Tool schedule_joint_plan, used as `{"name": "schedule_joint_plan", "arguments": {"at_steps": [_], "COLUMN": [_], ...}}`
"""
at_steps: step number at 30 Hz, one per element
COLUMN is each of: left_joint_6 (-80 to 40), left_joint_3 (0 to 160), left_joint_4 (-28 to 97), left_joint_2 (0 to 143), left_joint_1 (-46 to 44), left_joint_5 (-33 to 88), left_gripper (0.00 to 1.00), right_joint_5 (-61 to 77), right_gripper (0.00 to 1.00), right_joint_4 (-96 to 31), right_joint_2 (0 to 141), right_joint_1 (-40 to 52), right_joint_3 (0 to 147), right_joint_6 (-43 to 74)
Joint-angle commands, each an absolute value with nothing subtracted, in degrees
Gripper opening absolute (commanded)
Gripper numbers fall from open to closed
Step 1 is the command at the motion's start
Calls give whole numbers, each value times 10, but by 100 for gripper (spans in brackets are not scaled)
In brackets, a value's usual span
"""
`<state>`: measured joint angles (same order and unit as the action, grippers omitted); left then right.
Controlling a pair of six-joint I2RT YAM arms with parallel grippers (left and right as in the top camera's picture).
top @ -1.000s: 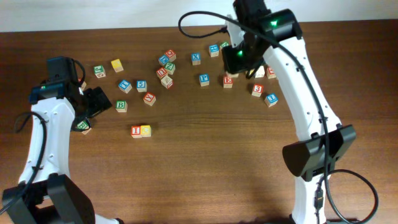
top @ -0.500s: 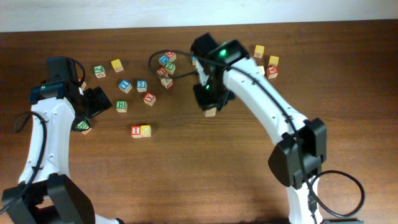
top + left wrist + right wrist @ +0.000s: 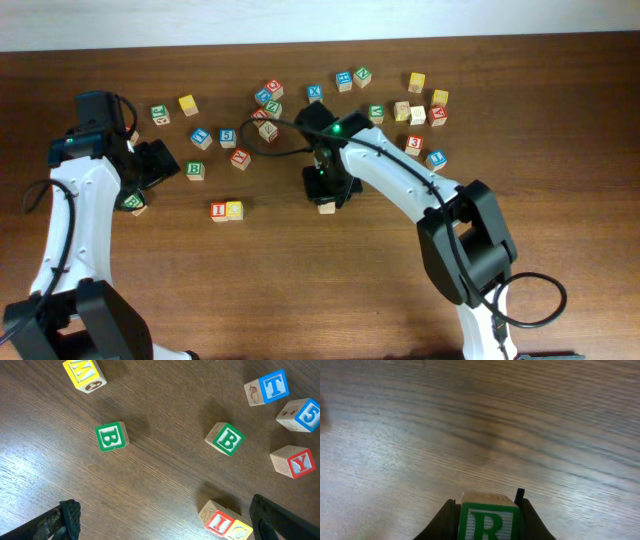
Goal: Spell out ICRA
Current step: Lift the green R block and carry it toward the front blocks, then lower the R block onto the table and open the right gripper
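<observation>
– Right claw (image 3: pixel 325 192) has swung from the far right cluster to the table's middle since a second ago. What's in it?
– It's clamped on the green R block (image 3: pixel 487 522), a finger on each side, low over the wood (touching or not, I can't tell).
– And the row?
– The red I block (image 3: pixel 219 211) and the yellow block (image 3: pixel 234 210) sit touching, side by side, left of the R block and apart from it.
– Left claw (image 3: pixel 167 520)?
– Spread wide, empty, near two green B blocks (image 3: pixel 111 436) (image 3: pixel 226 438).
– Surface?
– A dark brown wood-grain table (image 3: pixel 300 290), with loose blocks (image 3: pixel 410 110) scattered along its far side. A pale wall (image 3: pixel 150 20) lies beyond.
</observation>
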<state>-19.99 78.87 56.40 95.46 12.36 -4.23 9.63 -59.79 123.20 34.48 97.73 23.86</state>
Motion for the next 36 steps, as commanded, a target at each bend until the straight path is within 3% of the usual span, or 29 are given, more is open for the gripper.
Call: {"name": "schedule_joint_plan", "arguments": {"at_steps": [1, 16, 36], "left_joint_6": [-203, -203, -203], "left_joint_3": [790, 790, 790], "left_joint_4": [564, 564, 564], "left_joint_2": [953, 953, 953], "left_joint_1": [125, 125, 125], "left_joint_5": [-38, -38, -38], "left_gripper": [99, 99, 99], "right_joint_5": [95, -23, -22], "right_gripper": [21, 26, 26], "right_joint_4": [-580, -559, -505], "right_joint_2": [1235, 1235, 1250], "right_joint_1": [361, 401, 402], "right_joint_3": [968, 967, 966], "right_joint_6": [246, 323, 323]}}
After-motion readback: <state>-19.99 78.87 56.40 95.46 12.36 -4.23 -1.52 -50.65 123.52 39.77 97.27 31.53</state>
